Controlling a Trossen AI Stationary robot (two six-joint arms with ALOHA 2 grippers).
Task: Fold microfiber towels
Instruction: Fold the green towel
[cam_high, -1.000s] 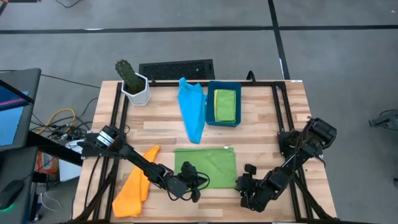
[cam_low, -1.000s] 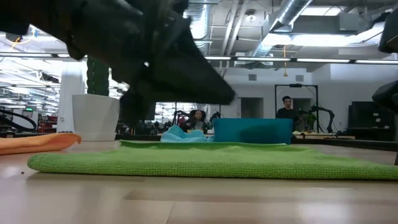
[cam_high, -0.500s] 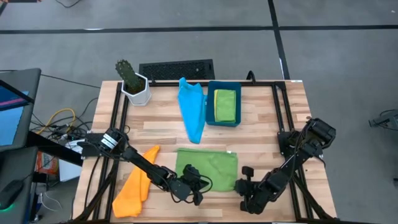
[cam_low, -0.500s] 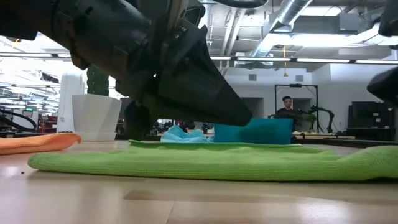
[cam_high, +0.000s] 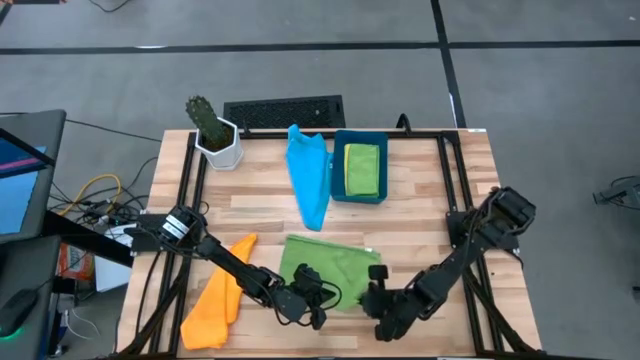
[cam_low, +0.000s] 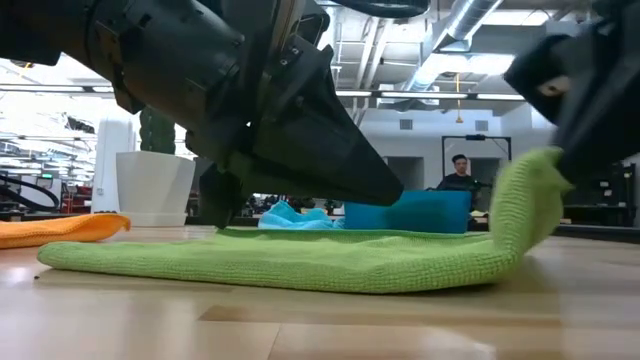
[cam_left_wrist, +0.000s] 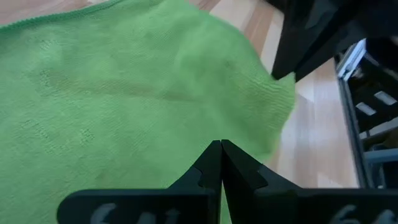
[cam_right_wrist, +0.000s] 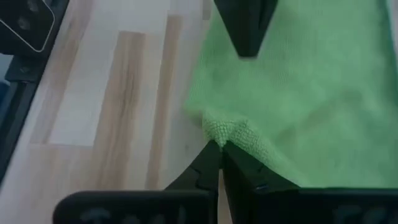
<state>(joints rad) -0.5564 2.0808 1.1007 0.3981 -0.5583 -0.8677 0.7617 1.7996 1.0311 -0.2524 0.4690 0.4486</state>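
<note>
A green microfiber towel (cam_high: 330, 265) lies near the table's front edge. My right gripper (cam_high: 376, 280) is shut on its near right corner, which stands raised (cam_low: 520, 195); the rest lies flat (cam_low: 280, 260). My left gripper (cam_left_wrist: 221, 146) is shut, low over the towel's near left part (cam_high: 316, 290). A light blue towel (cam_high: 310, 175) lies farther back. An orange one (cam_high: 218, 295) lies at the near left. A yellow-green one (cam_high: 362, 168) lies in a blue bin (cam_high: 337, 190). My right gripper pinches the green towel's near right corner (cam_right_wrist: 219, 132) between its two fingers, the cloth bunched at their ends. The fingers slant down from the right. That corner is lifted and curls up, slack; the rest lies on the table. My left gripper's shut fingers (cam_left_wrist: 208, 163) are a little above the towel's surface, not touching it.
A cactus in a white pot (cam_high: 214, 135) stands at the far left. A dark keyboard (cam_high: 285, 112) lies along the far edge. Bare wood shows between the green towel and the bin, and at the right.
My right gripper has shut on the green towel's near right corner, then risen and gone toward the table's left, rolling as it went. That end of the towel has lifted and curled up; the rest has stayed flat.
</note>
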